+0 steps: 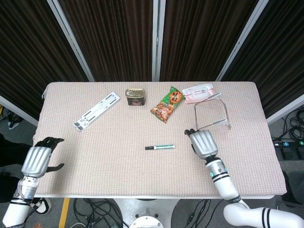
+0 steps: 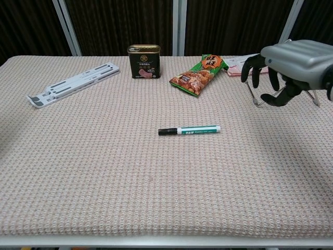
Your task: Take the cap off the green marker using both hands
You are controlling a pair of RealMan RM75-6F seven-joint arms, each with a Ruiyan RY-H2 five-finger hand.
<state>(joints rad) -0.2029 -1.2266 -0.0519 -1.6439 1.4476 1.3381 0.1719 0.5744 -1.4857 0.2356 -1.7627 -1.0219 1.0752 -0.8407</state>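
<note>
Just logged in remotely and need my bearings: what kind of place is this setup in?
Probably a lab or robot test station, not a home. A table under a woven cloth holds unrelated test items, including a green marker and a tin can; dark curtains with metal framing surround it, and cables trail on the floor below.

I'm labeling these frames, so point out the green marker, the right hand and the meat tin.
green marker [image 1: 159, 147], head view, barrel middle
right hand [image 2: 291, 61], chest view, back of hand
meat tin [image 2: 144, 62], chest view, front label
</note>
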